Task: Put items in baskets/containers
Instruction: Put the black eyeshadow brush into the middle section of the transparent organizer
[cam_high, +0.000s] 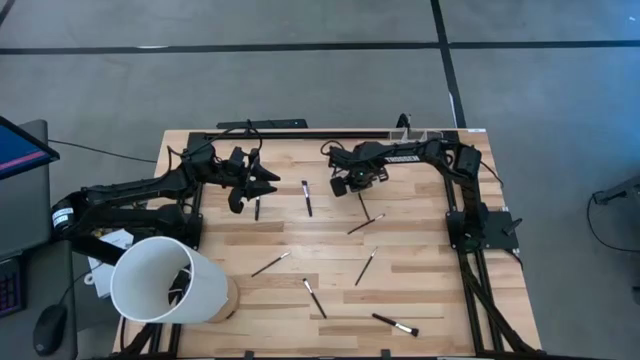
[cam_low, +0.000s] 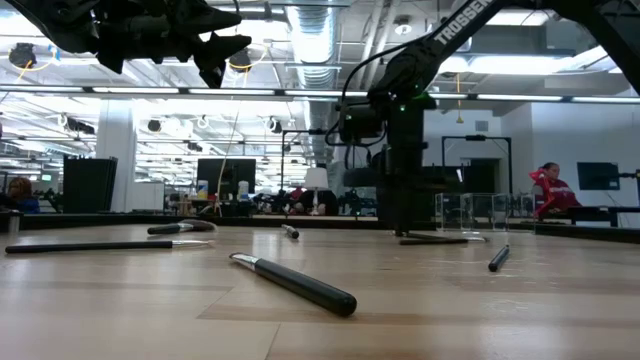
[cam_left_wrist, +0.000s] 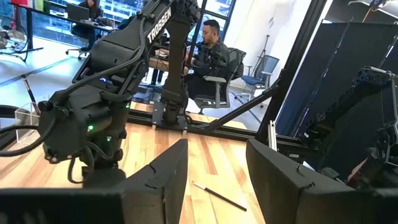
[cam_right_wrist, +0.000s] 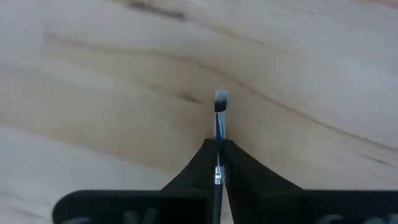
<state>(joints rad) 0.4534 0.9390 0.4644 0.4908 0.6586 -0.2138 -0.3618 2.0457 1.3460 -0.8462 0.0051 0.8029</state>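
Two right fingers (cam_right_wrist: 217, 163) pinch brush (cam_right_wrist: 219, 118), bristles protruding beyond.

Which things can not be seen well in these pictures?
- Brush in the right gripper: in the right wrist view the shut jaws hide part of it.
- White tub: its contents are too dark to tell.
- Clear holder: too small in the high view to see inside.
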